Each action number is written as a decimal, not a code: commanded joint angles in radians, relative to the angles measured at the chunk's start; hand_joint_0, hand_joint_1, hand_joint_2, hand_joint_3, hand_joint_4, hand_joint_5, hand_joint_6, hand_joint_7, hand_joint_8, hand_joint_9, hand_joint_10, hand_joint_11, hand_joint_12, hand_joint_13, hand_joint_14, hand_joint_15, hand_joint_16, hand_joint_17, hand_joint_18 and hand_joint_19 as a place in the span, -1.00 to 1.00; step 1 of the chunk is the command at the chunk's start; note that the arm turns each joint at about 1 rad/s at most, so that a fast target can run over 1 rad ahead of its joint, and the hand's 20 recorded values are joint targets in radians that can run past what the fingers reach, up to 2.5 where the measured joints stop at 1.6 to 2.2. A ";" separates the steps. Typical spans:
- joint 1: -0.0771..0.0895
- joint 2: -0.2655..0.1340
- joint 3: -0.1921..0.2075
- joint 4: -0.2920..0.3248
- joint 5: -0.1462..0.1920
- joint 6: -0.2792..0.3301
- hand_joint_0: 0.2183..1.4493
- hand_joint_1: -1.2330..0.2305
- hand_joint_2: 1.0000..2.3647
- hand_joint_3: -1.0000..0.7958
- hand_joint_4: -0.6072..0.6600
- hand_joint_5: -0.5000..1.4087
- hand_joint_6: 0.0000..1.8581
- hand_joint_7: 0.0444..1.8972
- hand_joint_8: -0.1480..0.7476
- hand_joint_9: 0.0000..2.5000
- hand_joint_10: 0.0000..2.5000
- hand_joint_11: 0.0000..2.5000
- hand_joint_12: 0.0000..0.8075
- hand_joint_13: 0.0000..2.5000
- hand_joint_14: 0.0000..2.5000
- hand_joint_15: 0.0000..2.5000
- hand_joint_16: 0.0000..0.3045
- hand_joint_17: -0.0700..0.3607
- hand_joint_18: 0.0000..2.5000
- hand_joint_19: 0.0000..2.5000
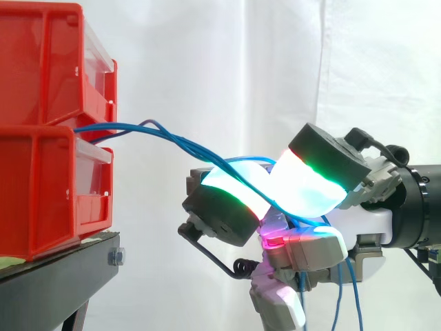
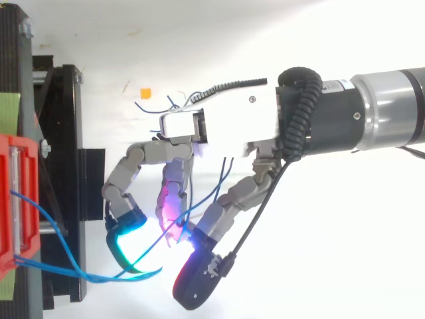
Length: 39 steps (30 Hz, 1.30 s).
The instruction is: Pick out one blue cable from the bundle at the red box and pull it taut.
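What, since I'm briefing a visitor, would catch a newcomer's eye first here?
The robot's hand with glowing cyan, green and magenta pads sits mid-frame in the side view, fingers curled round thin blue cables. Those cables run left to two stacked red plastic bins on a black stand.

Bins (image 1: 41, 83): red, with clear drawer fronts. Cables (image 1: 117, 128): blue, plain. Stand (image 1: 62, 265): black, with a green strip (image 2: 8, 113). Curtain (image 1: 207, 69): white. Robot hand (image 2: 229, 126): white palm, grey fingers (image 2: 126, 173), black-backed pads (image 1: 231, 181) glowing cyan-white with green edges; one lower pad magenta-red.
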 commanded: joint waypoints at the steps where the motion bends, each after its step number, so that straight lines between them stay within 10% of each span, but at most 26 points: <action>1: -0.001 0.001 0.015 -0.040 -0.009 -0.005 -0.15 -0.61 -1.00 -0.44 -0.20 -0.65 0.03 -0.05 -0.18 0.04 -0.98 -0.16 -0.15 -0.15 -0.98 -0.52 -0.72 -0.23 -0.26 -0.61; 26: -0.012 0.041 0.015 -0.115 -0.009 -0.041 -0.37 -0.23 -1.00 -0.44 -0.24 -0.60 -0.02 0.05 -0.16 0.11 -0.98 -0.23 -0.14 -0.14 -0.98 -0.52 -0.72 -0.23 -0.27 -0.54; 39: -0.012 0.041 0.015 -0.115 -0.009 -0.041 -0.17 -0.55 -0.97 -0.15 -0.22 -0.58 -0.01 0.20 -0.11 0.05 -0.98 -0.27 -0.10 -0.17 -0.98 -0.53 -0.70 -0.20 -0.28 -0.55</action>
